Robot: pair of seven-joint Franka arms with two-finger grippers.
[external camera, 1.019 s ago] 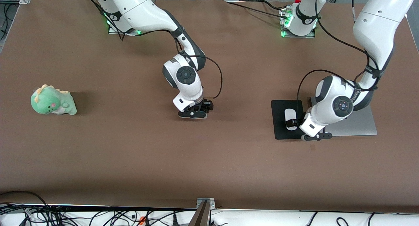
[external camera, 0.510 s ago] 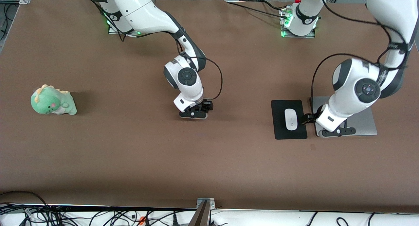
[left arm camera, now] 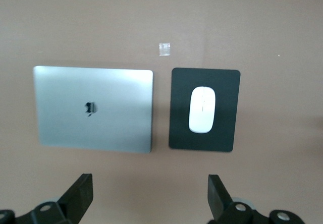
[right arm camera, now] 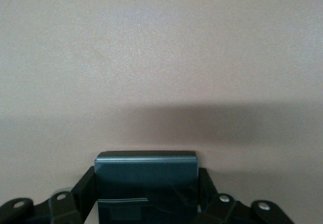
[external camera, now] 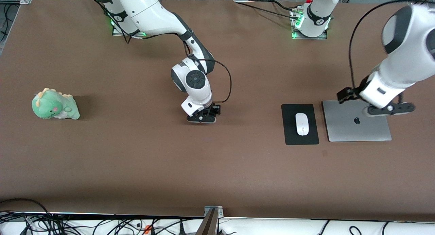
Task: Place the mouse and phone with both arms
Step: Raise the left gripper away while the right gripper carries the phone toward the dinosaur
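Phone [right arm camera: 145,176], small matte black rounded slab, between the fingers of the closing right gripper [external camera: 201,118] low over mid brown table [external camera: 136,167], well apart from silver closed laptop [external camera: 357,131], thin black rectangular pad [external camera: 289,136] and flat white oval mouse [external camera: 302,123] toward the left arm's end. Mouse on the pad just beside the laptop, long axis running nearer-to-farther from the front camera; left gripper [external camera: 389,110] spread wide, empty, over the laptop. Since a second ago: left gripper up off the mouse, right gripper hardly shifted.
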